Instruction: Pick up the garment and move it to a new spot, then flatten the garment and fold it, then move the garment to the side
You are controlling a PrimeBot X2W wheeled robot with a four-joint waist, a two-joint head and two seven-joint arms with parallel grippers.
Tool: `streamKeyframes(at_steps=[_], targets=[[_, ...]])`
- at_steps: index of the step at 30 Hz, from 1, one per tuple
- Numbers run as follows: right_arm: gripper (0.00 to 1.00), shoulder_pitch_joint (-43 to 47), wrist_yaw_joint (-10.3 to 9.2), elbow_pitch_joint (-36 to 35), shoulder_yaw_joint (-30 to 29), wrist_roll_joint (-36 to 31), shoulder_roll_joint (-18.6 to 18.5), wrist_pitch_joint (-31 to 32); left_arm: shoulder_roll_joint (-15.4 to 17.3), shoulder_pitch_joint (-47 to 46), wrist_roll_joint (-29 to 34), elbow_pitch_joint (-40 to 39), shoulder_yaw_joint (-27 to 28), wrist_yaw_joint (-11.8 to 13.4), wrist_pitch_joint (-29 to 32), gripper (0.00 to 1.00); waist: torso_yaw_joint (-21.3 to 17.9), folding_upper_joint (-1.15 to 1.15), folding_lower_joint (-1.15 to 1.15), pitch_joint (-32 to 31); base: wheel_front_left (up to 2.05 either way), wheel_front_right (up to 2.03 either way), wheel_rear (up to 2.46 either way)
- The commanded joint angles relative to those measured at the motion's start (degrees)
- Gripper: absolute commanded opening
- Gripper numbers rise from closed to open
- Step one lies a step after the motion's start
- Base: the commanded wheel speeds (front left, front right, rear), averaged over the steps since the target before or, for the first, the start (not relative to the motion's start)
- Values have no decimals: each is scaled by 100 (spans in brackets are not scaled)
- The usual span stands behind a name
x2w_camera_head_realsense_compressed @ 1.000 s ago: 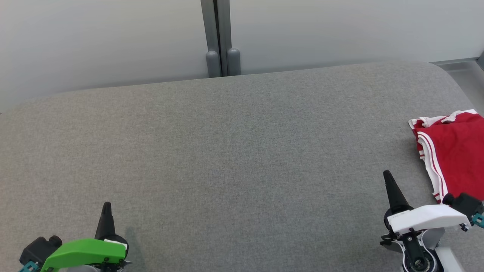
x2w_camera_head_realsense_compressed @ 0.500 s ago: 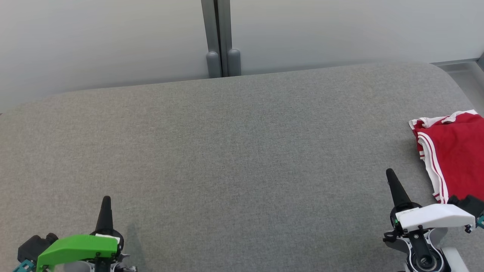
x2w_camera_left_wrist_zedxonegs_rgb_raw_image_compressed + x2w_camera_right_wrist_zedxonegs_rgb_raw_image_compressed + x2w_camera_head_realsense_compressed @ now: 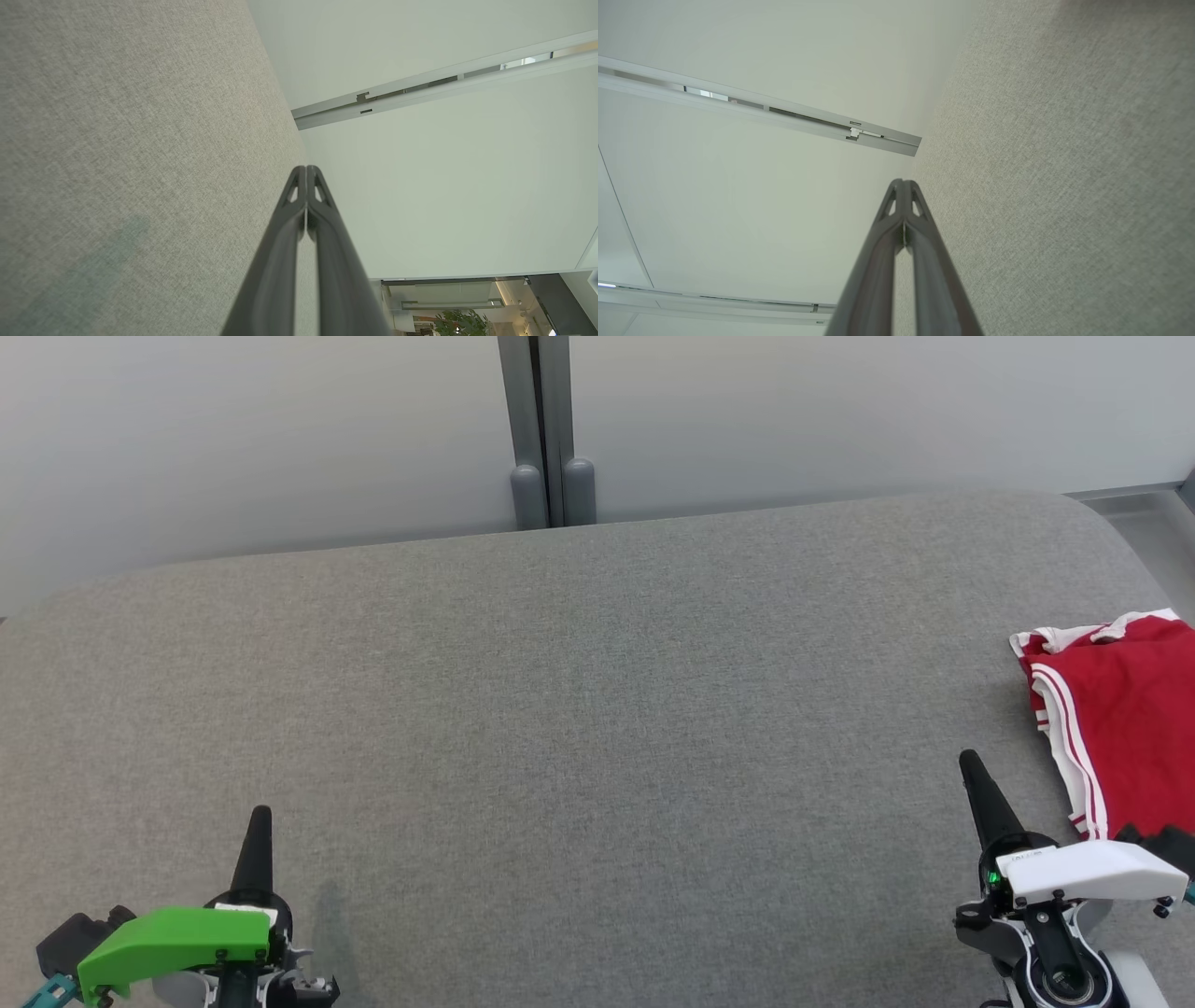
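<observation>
The left claw (image 3: 259, 814) and right claw (image 3: 971, 763) were both pinched fully closed, holding nothing, low over the grey bench (image 3: 597, 709). The red, white-striped garment (image 3: 1130, 709) lay just right of the right claw, clear of its fingertips.

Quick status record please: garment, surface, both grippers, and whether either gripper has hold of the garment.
garment: red garment with white trim, lying at the right end, cut off by the picture edge
surface: grey fabric surface
left gripper: left gripper shut, holding nothing, front left
right gripper: right gripper shut, holding nothing, fingers just left of the garment, apart from it
held: nothing
</observation>
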Motion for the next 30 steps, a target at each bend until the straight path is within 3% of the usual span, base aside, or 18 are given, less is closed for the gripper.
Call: streamKeyframes(at_steps=[1,30], targets=[[0,34,-4,-71,-30,138,-32,47,43,-127,-138,-54,25,-41,40,0,1,0,0,-1,0,0,0],[0,103,-5,-220,-168,1333,-41,375,51,-266,-1340,-91,155,-174,380,0,15,0,0,-27,0,0,0]])
